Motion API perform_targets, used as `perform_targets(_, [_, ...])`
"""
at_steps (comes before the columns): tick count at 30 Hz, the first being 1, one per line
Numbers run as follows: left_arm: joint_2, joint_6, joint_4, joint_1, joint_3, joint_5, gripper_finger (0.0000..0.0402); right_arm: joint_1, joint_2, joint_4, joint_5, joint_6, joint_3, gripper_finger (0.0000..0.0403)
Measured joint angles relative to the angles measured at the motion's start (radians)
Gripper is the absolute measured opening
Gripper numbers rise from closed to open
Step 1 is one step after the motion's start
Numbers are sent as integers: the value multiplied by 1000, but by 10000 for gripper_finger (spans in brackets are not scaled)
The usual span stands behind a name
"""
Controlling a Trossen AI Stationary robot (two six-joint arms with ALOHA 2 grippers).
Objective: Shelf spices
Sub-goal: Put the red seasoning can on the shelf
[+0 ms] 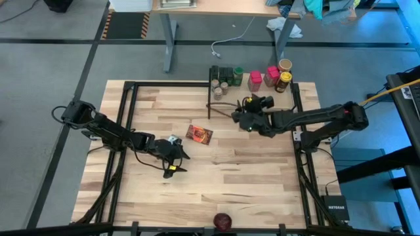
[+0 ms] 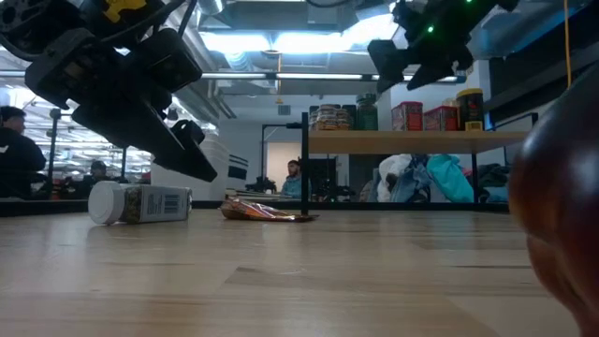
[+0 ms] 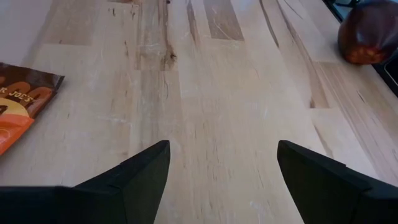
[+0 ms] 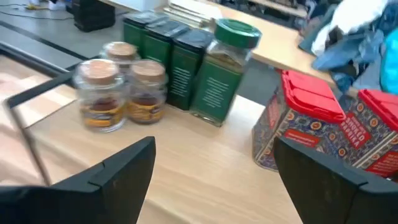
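Packet [image 3: 18, 106] beside spread left fingers [image 3: 134, 180], jars [image 4: 121, 93] beyond right fingers [image 4: 124, 168]

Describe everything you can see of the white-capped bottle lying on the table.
The white-capped bottle lies on its side on the pale wooden tabletop, cap end turned away from the flat packet beside it. Its body looks clear, filled with a dark greenish-brown spice, and carries a white label with a barcode. The left tool hangs open just above it, not touching. Nothing but the table touches the bottle.

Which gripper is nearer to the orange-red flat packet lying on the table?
Left. The left gripper, open, hovers just beside the orange-red flat packet. The right gripper, open, is farther off, at the shelf.
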Motion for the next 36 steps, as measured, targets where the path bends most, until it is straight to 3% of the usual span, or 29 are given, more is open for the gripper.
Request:
perform_targets(9, [0,68,65,6,0,-116,290,125,0,-101,185,-4,0,331])
perform_targets(16, [0,107,117,58,0,-123,290,110,0,-178,255,-31,-1,331])
perform_targets(22, [0,63,112,101,0,-125,290,-18,-1,-185,240,-139,5,331])
perform_targets(28, [0,60,105,108,0,-125,290,-179,-64,-190,86,-404,90,331])
perform_targets(36, [0,43,112,106,0,-125,290,-290,-145,-201,49,-720,223,331])
